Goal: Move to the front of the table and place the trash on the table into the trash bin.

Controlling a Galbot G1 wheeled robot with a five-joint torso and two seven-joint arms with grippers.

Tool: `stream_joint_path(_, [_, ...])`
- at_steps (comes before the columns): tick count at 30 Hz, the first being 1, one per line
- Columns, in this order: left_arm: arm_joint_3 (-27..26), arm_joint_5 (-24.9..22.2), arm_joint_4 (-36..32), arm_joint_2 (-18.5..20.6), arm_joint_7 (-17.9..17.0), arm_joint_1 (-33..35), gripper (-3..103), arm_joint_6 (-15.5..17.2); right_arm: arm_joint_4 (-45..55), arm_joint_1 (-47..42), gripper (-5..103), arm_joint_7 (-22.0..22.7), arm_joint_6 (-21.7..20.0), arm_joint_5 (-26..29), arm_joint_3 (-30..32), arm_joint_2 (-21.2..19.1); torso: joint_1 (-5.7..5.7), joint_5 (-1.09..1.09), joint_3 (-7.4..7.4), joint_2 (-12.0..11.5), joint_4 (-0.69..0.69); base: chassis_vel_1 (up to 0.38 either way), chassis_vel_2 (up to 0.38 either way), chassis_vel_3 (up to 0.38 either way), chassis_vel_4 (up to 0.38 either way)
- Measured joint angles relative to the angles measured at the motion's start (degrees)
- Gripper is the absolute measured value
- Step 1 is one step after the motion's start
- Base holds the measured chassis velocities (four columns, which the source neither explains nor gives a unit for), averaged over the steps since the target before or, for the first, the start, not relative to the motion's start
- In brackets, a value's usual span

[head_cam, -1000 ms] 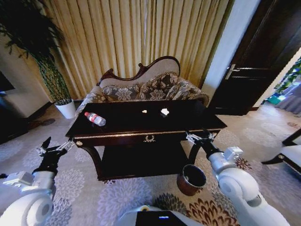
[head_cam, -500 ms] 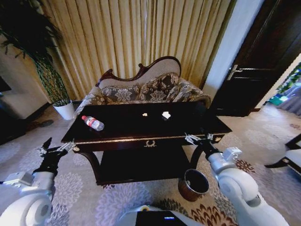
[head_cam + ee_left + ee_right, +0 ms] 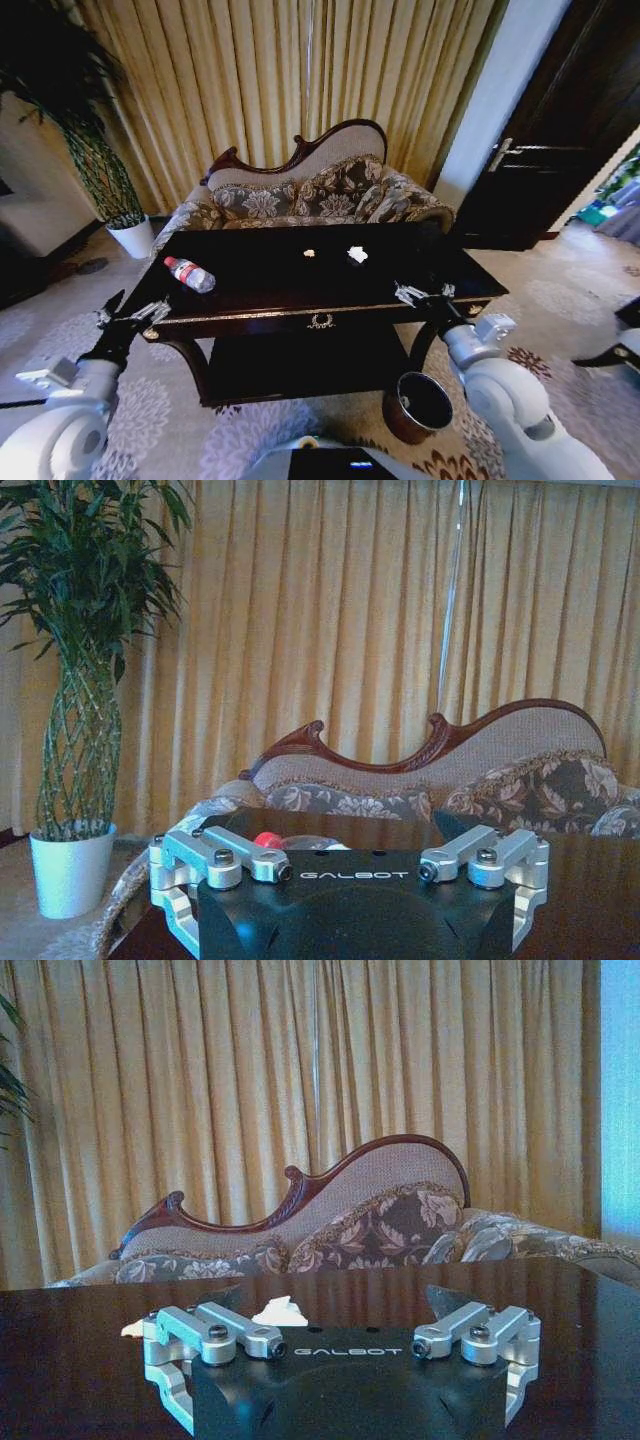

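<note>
We faced the table (image 3: 330, 300) head-on, the bottle (image 3: 188, 274) lying near its left end and two paper scraps (image 3: 357, 254) toward the middle — the sofa (image 3: 310, 195) stood behind. The left gripper (image 3: 133, 318) and right gripper (image 3: 422, 294) hovered at the table's front corners, jaws spread and empty. The bin (image 3: 418, 405) sat on the carpet by the right leg.

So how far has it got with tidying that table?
Done: it has drawn up to the front of the table. In hand: nothing; the left claw and right claw are both open near the table's front corners. Left: all of it. The bottle and two paper scraps lie on top, none in the trash bin on the floor.
</note>
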Motion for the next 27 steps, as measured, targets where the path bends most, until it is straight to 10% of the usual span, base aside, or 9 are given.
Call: stream_joint_path(27, [0.2,0.16,-0.45,-0.31,-0.53,0.34,100,-1.89,-5.94,8.74,100,-0.13,-5.46,5.57,-3.69,-9.06,-0.01,0.01,0.0,0.01,0.0,-0.002,0.002,0.001,-0.002])
